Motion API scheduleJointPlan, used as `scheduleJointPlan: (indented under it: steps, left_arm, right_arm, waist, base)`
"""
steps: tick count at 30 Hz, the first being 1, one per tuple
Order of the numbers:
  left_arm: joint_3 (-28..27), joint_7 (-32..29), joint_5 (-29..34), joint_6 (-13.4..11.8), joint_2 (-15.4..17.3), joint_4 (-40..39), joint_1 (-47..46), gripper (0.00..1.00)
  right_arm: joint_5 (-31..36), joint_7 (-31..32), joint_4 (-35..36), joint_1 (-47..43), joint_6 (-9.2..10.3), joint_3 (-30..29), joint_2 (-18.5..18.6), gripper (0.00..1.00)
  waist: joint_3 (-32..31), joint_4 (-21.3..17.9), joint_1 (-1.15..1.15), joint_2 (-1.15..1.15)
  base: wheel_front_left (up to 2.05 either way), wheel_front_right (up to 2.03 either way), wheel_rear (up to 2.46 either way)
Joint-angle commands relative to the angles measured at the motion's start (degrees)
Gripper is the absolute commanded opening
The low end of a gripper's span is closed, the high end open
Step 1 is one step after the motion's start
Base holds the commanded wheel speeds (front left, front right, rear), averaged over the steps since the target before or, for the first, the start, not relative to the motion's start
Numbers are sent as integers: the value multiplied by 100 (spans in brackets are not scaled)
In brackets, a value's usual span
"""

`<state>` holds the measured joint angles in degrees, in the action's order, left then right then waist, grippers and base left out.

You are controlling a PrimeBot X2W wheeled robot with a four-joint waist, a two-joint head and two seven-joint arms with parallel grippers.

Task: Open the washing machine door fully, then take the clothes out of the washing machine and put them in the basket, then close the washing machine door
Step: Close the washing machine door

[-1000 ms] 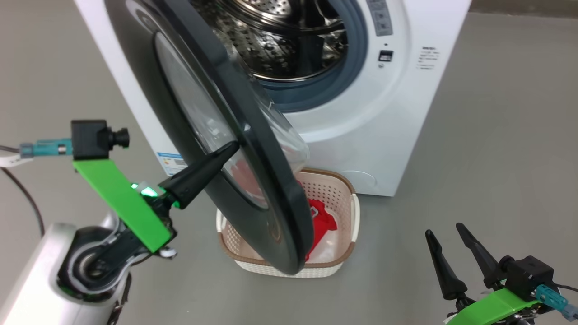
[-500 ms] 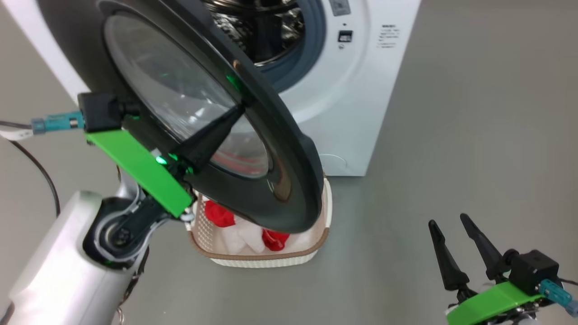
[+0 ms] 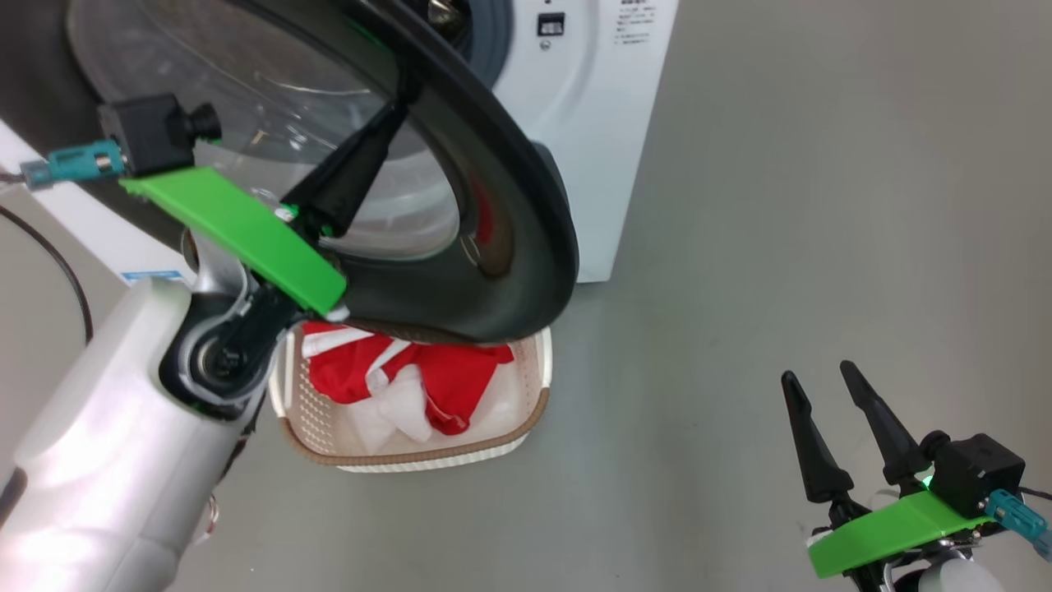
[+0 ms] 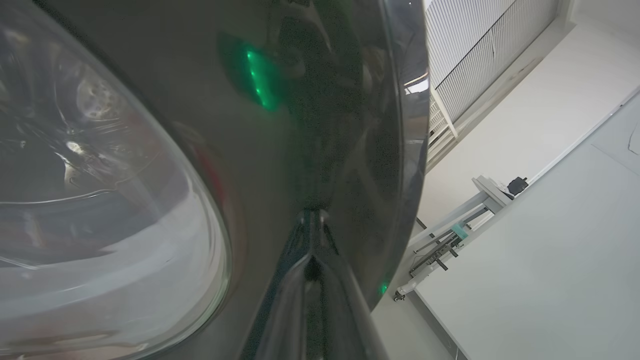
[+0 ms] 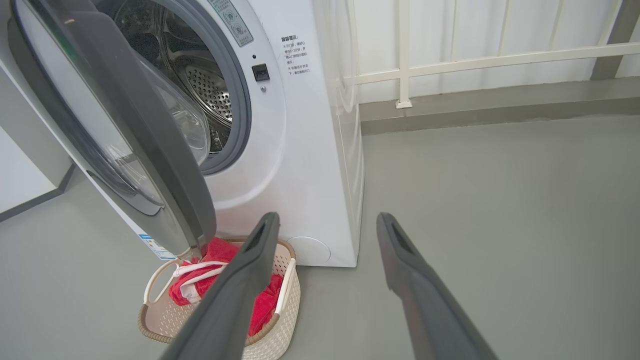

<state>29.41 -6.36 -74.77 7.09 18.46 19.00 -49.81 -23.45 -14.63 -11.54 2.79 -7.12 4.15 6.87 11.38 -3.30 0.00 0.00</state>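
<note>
A: Right end effector [image 3: 818, 372]?
B: Fingers spread, empty, well above the floor. The clothes [image 3: 444, 378] lie in the basket [image 3: 538, 395], under the partly open washing machine door [image 3: 509, 205].
A: Left end effector [image 3: 401, 99]?
B: Pinched closed, tips against the door's glossy rim. It is likely stiff, slick and heavy, so push on the rim, not the glass, toward the washing machine [image 3: 600, 164].
</note>
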Motion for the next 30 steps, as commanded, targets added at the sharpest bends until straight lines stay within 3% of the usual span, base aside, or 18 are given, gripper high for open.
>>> scheduleJointPlan:
  steps: [1, 17, 30]
  left_arm:
    - [-117, 130, 45, 40, 173, 24, -369, 0]
    - [332, 979, -408, 40, 300, 818, -1096, 0]
    - [757, 1306, -727, 40, 436, 1063, -1281, 0]
  right_arm:
    - [87, -37, 166, 211, -36, 82, 15, 100]
    - [110, -37, 157, 362, -36, 123, -118, 100]
    - [105, -37, 161, 371, -36, 114, -131, 100]
  waist:
    - [120, -129, 0, 0]
    - [298, -479, 0, 0]
    - [317, -578, 0, 0]
  base:
    - [0, 0, 0]
    - [0, 0, 0]
    - [0, 0, 0]
